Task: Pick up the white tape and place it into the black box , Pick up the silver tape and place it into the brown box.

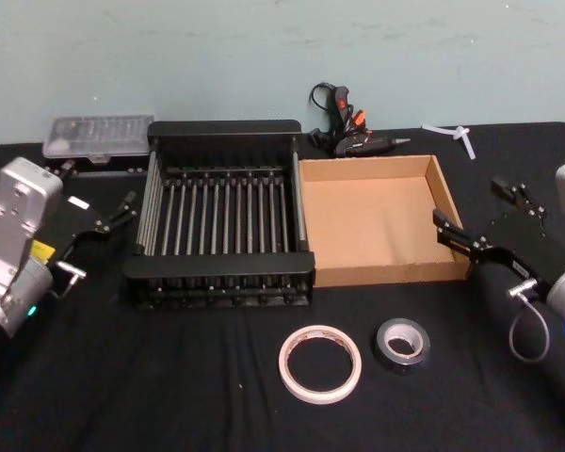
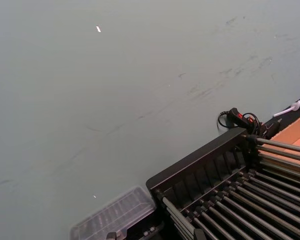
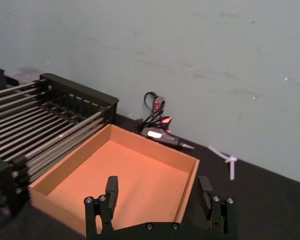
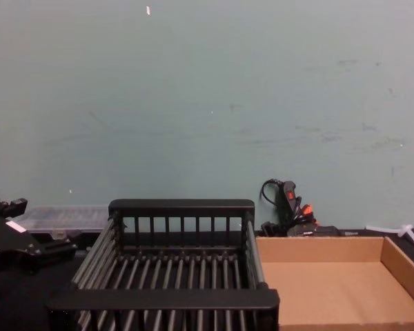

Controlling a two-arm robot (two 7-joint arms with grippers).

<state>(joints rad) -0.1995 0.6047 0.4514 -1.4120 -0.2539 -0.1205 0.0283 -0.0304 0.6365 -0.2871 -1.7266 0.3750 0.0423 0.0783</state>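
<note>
we see the white tape (image 1: 320, 363) lying flat on the black tabletop (image 1: 169, 377), nearest the robot, w/ the silver tape (image 1: 401, 343) just beside it on the right, not touching. behind them the black box (image 1: 221, 218) and the brown box (image 1: 377, 218) sit side by side, walls touching, black on the left; nothing lies in either. left gripper (image 1: 113, 218) sits left of the black box, near its side; its fingers are wide apart. right gripper (image 3: 160, 192) is at the brown box's right near corner, fingers wide apart, holding nothing. a glue gun (image 1: 353, 137) and a clear plastic case (image 1: 98, 137) lie at the wall.
</note>
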